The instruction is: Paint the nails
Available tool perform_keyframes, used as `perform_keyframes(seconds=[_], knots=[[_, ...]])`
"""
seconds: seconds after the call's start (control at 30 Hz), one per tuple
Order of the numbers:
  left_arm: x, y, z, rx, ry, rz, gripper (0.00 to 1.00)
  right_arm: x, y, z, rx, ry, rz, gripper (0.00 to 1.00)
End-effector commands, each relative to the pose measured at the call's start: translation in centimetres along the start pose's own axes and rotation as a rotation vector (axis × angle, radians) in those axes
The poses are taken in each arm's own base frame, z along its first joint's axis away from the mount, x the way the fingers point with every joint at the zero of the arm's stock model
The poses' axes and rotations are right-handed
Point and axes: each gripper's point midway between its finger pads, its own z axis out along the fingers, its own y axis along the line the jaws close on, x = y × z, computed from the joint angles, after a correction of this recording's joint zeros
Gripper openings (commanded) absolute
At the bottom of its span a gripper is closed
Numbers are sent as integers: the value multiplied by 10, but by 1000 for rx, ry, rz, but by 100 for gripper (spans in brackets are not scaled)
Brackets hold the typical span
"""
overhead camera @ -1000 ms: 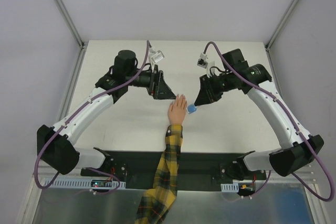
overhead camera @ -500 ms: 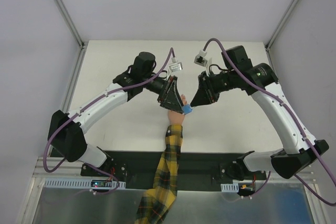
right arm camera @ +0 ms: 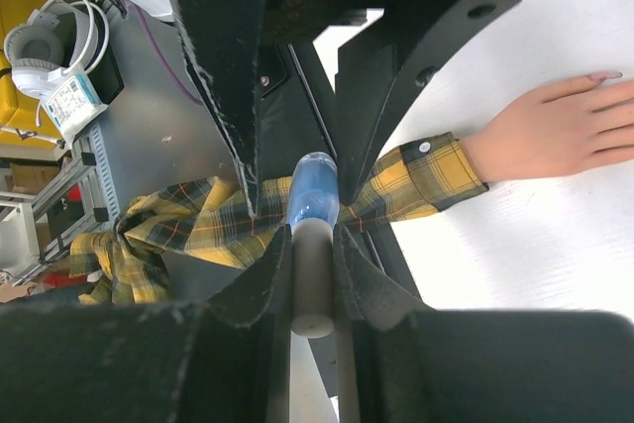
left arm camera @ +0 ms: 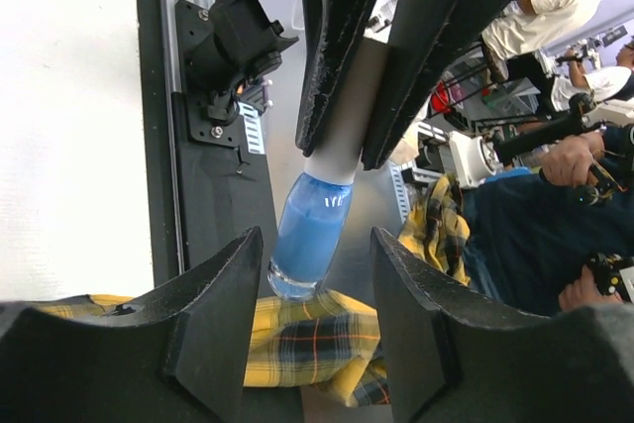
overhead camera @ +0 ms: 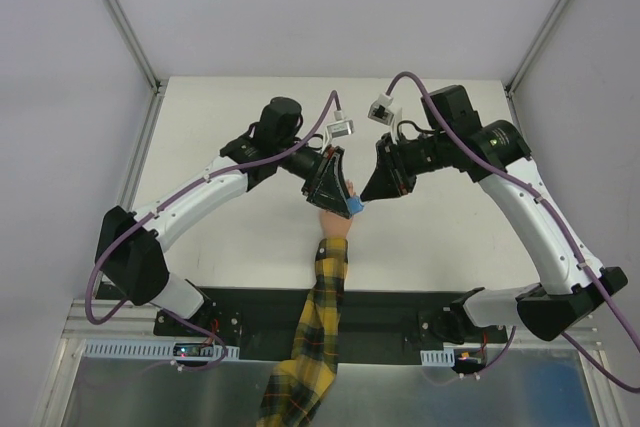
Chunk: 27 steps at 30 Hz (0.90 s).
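From above, the small peach hand (overhead camera: 335, 226) lies palm down on the white table (overhead camera: 450, 237), at mid-width and toward the near edge. Its plaid sleeve (overhead camera: 322, 297) trails off the near side. Both arms reach in over it. The left gripper (overhead camera: 343, 205) covers the fingertips, and the right gripper (overhead camera: 368, 197) meets it from the right, with a blue bottle (overhead camera: 356, 208) between them.

In the left wrist view, the left gripper's jaws stand spread on either side of the bottle's blue body, with the plaid cloth behind. A sliver of gap seems to show on one side, though the angle is poor. The far pair of black fingers (left arm camera: 327, 56) belongs to the right gripper and is clamped on the white cap (left arm camera: 342, 116).

In the right wrist view, the right gripper is pinching the cap, and the bottle points away from the lens. The left gripper's fingers flank the bottle's body. To the right the hand rests flat on the table, and the nails (right arm camera: 604, 76) are at its far-right end. The one that shows is skin-toned and well apart from the bottle.
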Motion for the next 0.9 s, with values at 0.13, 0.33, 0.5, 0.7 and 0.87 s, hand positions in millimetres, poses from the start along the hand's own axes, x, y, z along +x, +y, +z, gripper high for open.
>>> perform_keyframes(seconds=[0.13, 0.33, 0.5, 0.7, 0.87], knots=[[-9, -15, 3, 72, 21, 57, 39, -22, 10, -6, -10, -70, -88, 1], [-16, -13, 2, 39, -2, 83, 5, -22, 9, -5, -4, -67, -80, 1], [-34, -1, -5, -101, -88, 130, 0, -25, -21, -10, 205, -109, 44, 43], [-44, 8, -8, -185, -134, 159, 0, -39, -18, -10, 166, -191, 178, 70], [-53, 20, -19, -344, -213, 230, 0, -40, -31, -16, 197, -199, 388, 71]])
